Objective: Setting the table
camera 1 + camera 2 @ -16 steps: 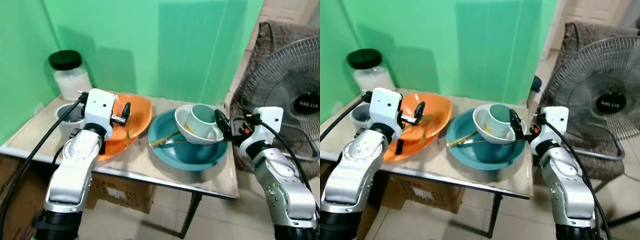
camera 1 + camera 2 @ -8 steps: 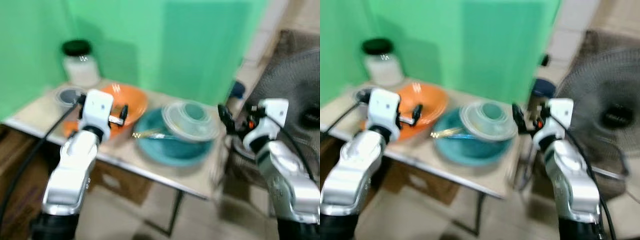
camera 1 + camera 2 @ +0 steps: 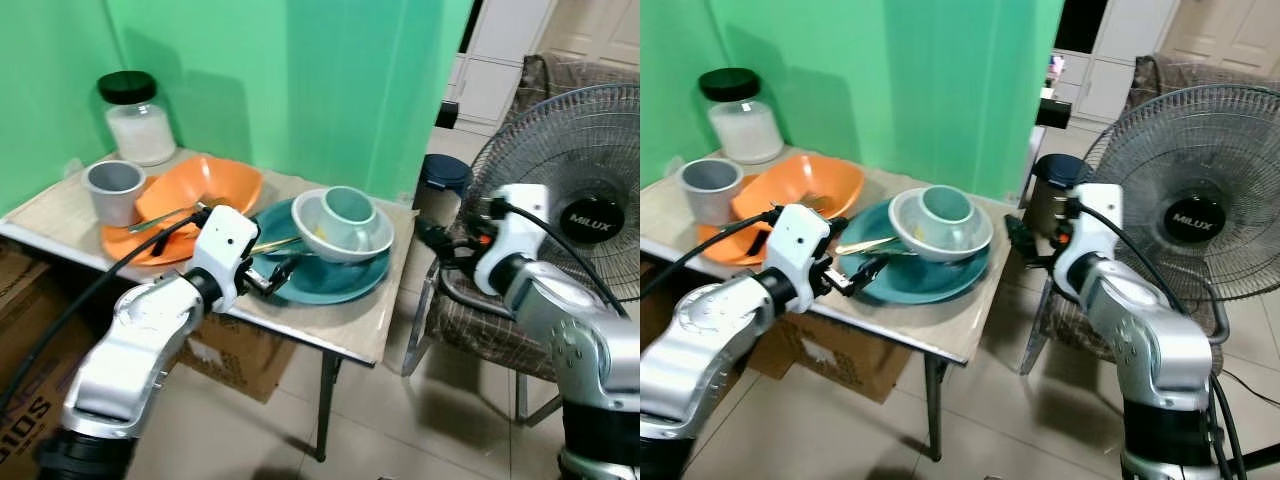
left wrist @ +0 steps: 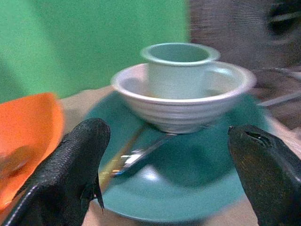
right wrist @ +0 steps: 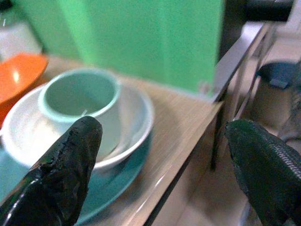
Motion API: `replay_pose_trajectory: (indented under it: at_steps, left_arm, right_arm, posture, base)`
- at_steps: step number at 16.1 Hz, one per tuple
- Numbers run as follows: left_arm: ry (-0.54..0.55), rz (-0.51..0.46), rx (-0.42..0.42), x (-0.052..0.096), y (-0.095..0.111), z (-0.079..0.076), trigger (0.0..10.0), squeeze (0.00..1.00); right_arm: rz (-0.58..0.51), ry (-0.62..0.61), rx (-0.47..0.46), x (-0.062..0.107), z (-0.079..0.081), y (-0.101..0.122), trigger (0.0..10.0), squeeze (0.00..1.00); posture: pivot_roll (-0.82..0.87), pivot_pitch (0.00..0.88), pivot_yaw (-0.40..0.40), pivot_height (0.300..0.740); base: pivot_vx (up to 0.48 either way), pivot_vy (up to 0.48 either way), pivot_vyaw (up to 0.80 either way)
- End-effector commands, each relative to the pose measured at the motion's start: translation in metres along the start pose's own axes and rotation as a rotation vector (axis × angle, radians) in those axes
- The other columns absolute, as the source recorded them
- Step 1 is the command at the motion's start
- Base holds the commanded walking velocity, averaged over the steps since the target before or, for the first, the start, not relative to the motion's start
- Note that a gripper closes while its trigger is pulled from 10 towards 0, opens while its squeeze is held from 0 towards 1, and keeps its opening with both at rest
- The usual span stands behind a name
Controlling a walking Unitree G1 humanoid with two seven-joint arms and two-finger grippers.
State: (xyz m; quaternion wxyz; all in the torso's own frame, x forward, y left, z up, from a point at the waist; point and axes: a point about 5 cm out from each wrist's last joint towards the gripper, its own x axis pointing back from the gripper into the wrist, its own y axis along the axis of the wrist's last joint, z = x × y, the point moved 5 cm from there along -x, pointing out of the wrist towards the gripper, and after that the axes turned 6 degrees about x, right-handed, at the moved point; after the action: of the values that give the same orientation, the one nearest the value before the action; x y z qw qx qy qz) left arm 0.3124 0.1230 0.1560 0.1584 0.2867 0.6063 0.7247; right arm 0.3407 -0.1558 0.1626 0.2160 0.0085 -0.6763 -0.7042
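Camera has swung right since a second ago; dishes sit as before. Left gripper (image 3: pixel 277 277), fingers wide, now hovers at the round teal plate's (image 3: pixel 335 283) 7 o'clock edge. White ribbed bowl (image 3: pixel 342 232) holds a pale green mug (image 3: pixel 345 210). Right gripper (image 3: pixel 432 238), fingers wide, hangs off the beige tabletop's (image 3: pixel 345 325) 3 o'clock side, near a grey pedestal fan (image 3: pixel 570 190).

A pale green cup (image 3: pixel 945 207) sits in a white bowl (image 3: pixel 939 226) on a teal plate (image 3: pixel 914 272).

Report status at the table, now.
Left claw open at teal plate near edge. Right claw open, off table's right end. Cup in white bowl on plate; cutlery across plate.
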Motion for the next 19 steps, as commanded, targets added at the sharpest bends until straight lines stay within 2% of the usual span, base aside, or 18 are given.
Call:
replay_pose_trajectory:
  at_steps: [1, 4, 6, 7, 8, 10, 15, 19]
  left_arm:
    - [-0.058, -0.030, 0.009, -0.001, 0.010, -0.005, 10.0, 1.00]
    - [-0.145, 0.003, -0.030, 0.007, 0.010, -0.009, 10.0, 1.00]
    - [-0.129, 0.017, -0.075, 0.011, 0.008, -0.002, 10.0, 1.00]
    - [-0.134, 0.013, -0.079, 0.011, 0.009, -0.003, 10.0, 0.58]
    - [-0.141, -0.001, -0.081, 0.010, 0.014, -0.004, 10.0, 0.00]
    - [-0.139, -0.017, -0.079, 0.012, 0.018, -0.004, 10.0, 0.00]
    - [-0.106, 0.003, -0.099, 0.019, 0.008, 0.000, 10.0, 0.00]
    - [-0.104, -0.010, -0.109, 0.020, 0.012, 0.000, 10.0, 0.00]
  right_arm:
    - [0.001, 0.031, 0.016, 0.001, 0.007, 0.009, 10.0, 1.00]
    - [0.021, 0.116, 0.036, -0.009, 0.032, 0.020, 10.0, 1.00]
    - [0.038, 0.140, 0.042, -0.011, 0.042, 0.020, 10.0, 1.00]
    - [0.040, 0.147, 0.042, -0.011, 0.043, 0.019, 10.0, 1.00]
    - [0.043, 0.158, 0.040, -0.011, 0.043, 0.018, 10.0, 1.00]
    - [0.030, 0.201, 0.039, -0.009, 0.051, 0.021, 10.0, 1.00]
    - [0.012, 0.290, 0.045, -0.007, 0.069, 0.017, 10.0, 1.00]
    - [0.011, 0.315, 0.039, -0.007, 0.072, 0.019, 10.0, 1.00]
  posture:
    - [-0.07, 0.000, -0.028, 0.740]
    - [-0.08, 0.000, -0.033, 0.740]
    - [-0.07, 0.000, -0.053, 0.740]
    - [-0.06, 0.000, -0.071, 0.740]
    - [-0.06, 0.000, -0.092, 0.740]
    - [-0.07, 0.000, -0.114, 0.740]
    - [-0.07, 0.000, -0.096, 0.740]
    - [-0.06, 0.000, -0.100, 0.740]
  base:
    - [0.000, 0.000, 0.00]
    - [0.000, 0.000, 0.00]
    - [0.000, 0.000, 0.00]
    - [0.000, 0.000, 0.00]
    - [0.000, 0.000, 0.00]
    - [0.000, 0.000, 0.00]
    - [0.000, 0.000, 0.00]
    - [0.000, 0.000, 0.00]
